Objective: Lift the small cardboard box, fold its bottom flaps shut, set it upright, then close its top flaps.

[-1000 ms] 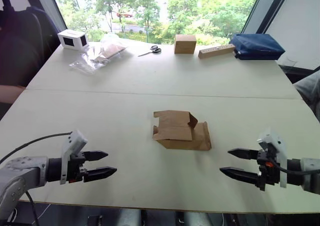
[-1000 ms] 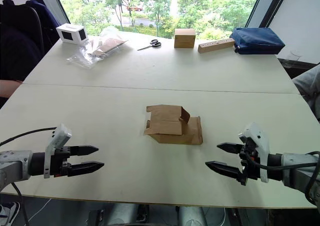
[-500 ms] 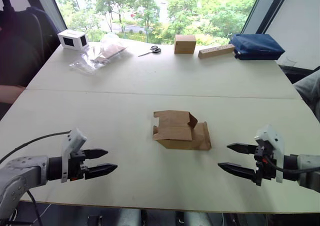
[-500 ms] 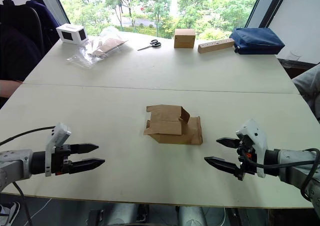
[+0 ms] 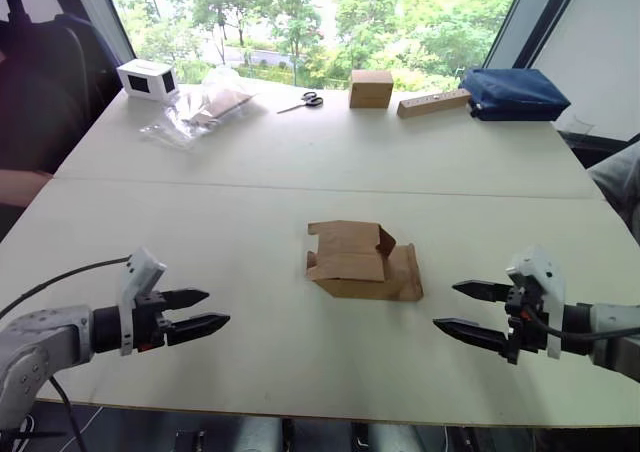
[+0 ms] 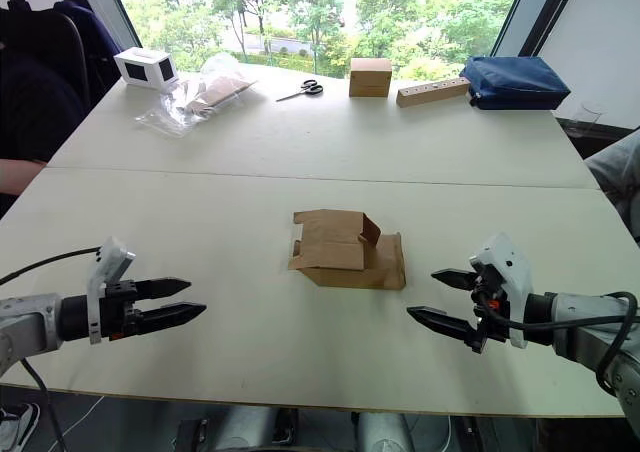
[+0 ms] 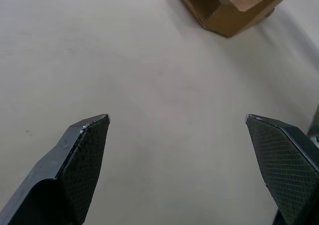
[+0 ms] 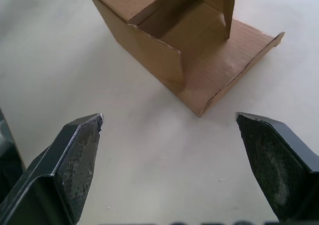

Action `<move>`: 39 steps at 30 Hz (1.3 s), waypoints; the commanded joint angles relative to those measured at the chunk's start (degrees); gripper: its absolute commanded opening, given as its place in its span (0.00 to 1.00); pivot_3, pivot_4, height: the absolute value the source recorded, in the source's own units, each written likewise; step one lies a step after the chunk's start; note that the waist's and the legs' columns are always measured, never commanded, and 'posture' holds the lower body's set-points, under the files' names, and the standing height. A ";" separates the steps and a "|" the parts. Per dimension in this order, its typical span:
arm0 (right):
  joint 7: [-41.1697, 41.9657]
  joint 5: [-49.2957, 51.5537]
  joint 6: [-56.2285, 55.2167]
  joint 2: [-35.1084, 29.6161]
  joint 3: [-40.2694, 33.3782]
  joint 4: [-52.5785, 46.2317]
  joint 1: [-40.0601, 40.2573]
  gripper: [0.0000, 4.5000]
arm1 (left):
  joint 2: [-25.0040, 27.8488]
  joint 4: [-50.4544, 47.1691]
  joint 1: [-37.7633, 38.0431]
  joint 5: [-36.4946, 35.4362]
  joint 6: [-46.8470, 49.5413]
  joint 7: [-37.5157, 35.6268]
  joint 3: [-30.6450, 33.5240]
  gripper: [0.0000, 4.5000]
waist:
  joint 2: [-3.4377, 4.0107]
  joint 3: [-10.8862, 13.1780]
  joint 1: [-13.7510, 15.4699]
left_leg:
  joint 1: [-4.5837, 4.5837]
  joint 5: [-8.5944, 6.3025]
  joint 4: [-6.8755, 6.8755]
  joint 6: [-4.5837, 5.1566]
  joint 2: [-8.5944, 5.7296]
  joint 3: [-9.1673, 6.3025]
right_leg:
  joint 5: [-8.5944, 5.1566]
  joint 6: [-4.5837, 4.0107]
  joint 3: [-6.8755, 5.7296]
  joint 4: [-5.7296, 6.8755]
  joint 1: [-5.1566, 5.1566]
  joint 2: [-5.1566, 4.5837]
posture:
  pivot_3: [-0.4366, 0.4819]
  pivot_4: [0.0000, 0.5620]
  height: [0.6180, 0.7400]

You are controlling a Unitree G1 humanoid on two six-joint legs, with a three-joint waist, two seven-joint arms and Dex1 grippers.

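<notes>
The small cardboard box lies on its side in the middle of the white table, its brown flaps loose and splayed; one flap rests flat on the table toward my right gripper. My left gripper hovers open near the front edge, well left of the box, with nothing between its fingers. On the other side my right gripper is also open and empty, a short gap from the box. The right wrist view looks into the box's open end; the left wrist view catches its corner.
Along the far edge sit a white box with a dark face, a clear plastic bag, scissors, a cube-shaped brown box, a wooden block and a dark blue bag. A seam crosses the table.
My right gripper has crept a little left toward the box. The left gripper has drawn slightly forward. The box has not moved.
</notes>
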 commanded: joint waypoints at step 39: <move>-24.14 7.84 7.72 -0.76 -1.07 -20.64 -8.94 1.00 | -33.36 51.64 -51.25 0.57 20.14 -3.89 -18.94 1.00 | -0.29 -0.09 -0.05 | 0.02 0.07 0.14 -0.04 -0.09 -0.16 | 0.06 0.10 -0.01 0.12 0.15 0.05 | 0.48 0.27 1.00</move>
